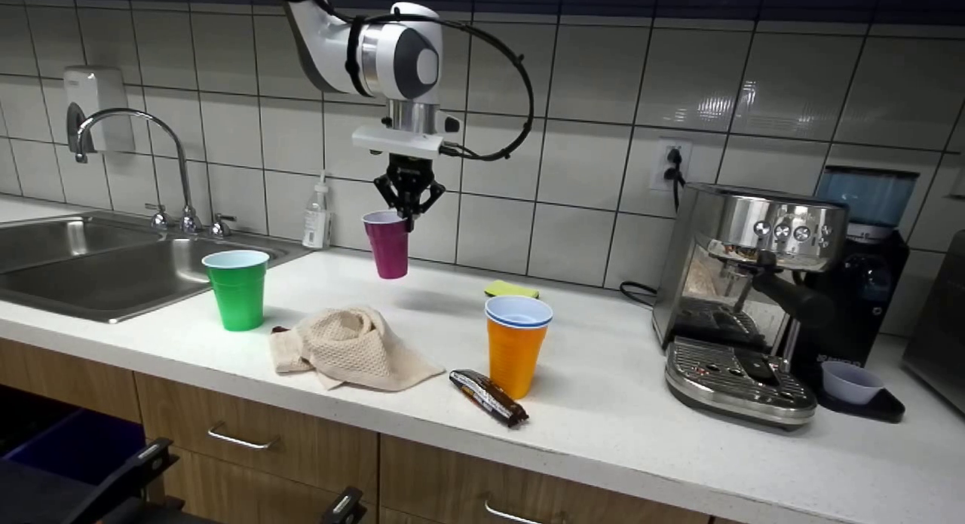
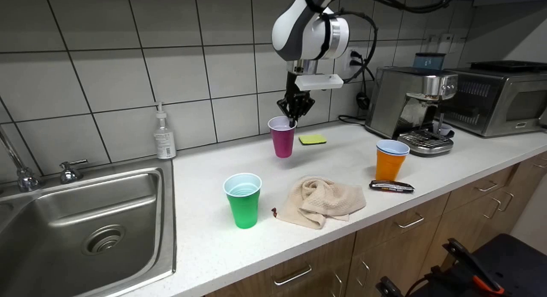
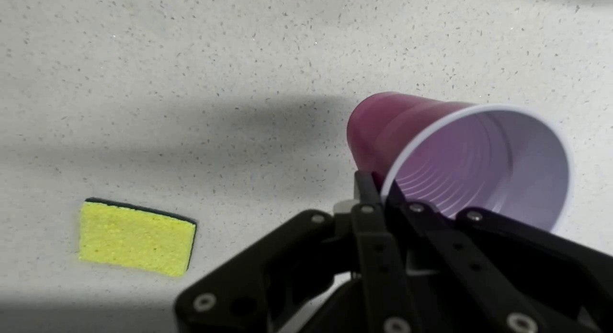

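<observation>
Holding: black two-fingered hand, closed on the wall of a magenta plastic cup with white lining; one fingertip inside the rim, its mate outside.
Cup, position: lifted off the white speckled tabletop, near the tiled wall.
Cup, axis: long axis close to vertical, open mouth up, narrower base down.
Wrist view only: ribbed rings inside the cup; mouth turned to the lens, base toward upper left of that view.
All three views: flat yellow sponge on the tabletop, near the cup.
Both exterior views only: green plastic cup; crumpled beige waffle-weave cloth; orange plastic cup with pale blue mouth; dark brown wrapped bar just beside it.
In an exterior view alone: round drain of the steel sink.
In an exterior view alone: white plastic wall dispenser.
</observation>
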